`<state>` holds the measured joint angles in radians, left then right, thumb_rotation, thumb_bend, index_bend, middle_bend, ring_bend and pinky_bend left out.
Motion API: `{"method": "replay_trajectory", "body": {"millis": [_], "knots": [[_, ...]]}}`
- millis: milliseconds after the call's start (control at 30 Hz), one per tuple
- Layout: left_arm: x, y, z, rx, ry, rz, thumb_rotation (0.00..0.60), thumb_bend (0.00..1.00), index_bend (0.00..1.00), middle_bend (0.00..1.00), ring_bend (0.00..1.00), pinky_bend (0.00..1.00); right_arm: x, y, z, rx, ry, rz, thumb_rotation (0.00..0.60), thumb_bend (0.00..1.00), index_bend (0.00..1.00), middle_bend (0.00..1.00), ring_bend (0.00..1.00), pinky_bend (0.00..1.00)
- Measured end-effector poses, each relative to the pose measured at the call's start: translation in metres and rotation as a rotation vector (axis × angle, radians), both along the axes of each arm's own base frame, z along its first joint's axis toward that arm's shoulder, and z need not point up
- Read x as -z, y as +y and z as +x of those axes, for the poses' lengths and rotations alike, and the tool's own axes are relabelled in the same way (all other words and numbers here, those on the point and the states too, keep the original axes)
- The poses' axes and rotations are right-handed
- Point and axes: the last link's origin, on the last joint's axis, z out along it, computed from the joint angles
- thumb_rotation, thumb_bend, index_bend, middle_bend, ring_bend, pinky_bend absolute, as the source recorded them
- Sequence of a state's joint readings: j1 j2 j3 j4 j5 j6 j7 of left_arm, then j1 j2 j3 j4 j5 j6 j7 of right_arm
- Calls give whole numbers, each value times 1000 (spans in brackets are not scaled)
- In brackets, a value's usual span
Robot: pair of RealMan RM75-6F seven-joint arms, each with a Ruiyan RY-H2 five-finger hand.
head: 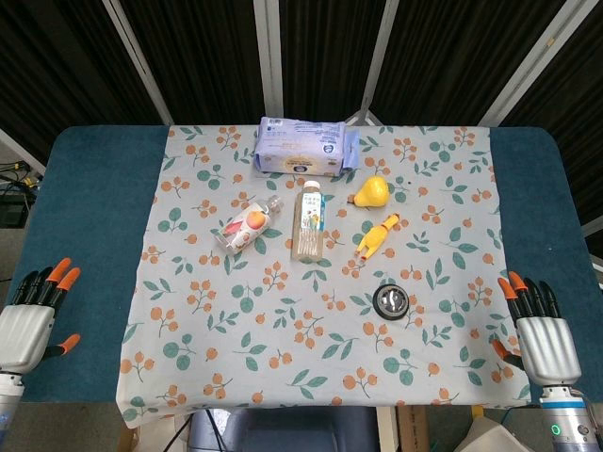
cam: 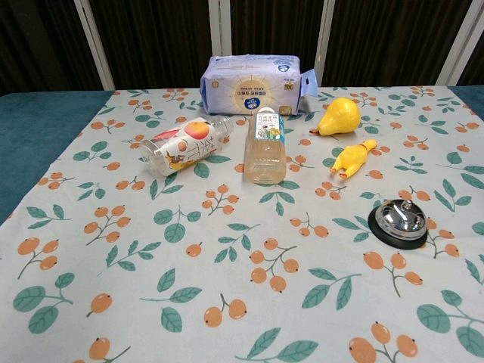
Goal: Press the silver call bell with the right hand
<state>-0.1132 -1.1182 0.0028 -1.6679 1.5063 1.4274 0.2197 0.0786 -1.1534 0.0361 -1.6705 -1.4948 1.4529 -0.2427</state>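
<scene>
Your surface (head: 85, 188) is teal and mostly covered by a leaf-and-berry cloth (head: 283, 320). At the far edge of the cloth lies the wipes pack (head: 304, 147), the largest item. In front of it a clear bottle (head: 310, 221) lies on its side with its cap toward the pack, and to its left a peach-label bottle (head: 248, 226) lies tilted, close to it. Your two robot hands are held above the table at the near corners: the left robot hand (head: 30, 325) at the left edge and the right robot hand (head: 542, 334) at the right edge, each with fingers spread apart, pointing away from you, and holding nothing. Neither shows in the chest view. To the right of the clear bottle you have a yellow pear (head: 373, 192) and, just in front of it, a rubber chicken (head: 378, 234) lying on a slant. The bell (head: 391, 301), silver on a black base, stands on the cloth nearer you than the chicken, well apart from your right robot hand and to its left; in the chest view it sits at the right side.
</scene>
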Motion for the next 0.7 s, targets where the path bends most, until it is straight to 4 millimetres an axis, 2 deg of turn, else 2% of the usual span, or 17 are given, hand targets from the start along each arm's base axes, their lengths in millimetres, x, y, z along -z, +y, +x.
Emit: {"method": "replay_trajectory", "body": {"millis": [700], "knots": [[0, -1, 0, 3, -2, 2, 600, 24, 0, 0, 0, 0, 1, 1, 1, -6, -1, 5, 600, 244, 0, 0, 0, 0]]}}
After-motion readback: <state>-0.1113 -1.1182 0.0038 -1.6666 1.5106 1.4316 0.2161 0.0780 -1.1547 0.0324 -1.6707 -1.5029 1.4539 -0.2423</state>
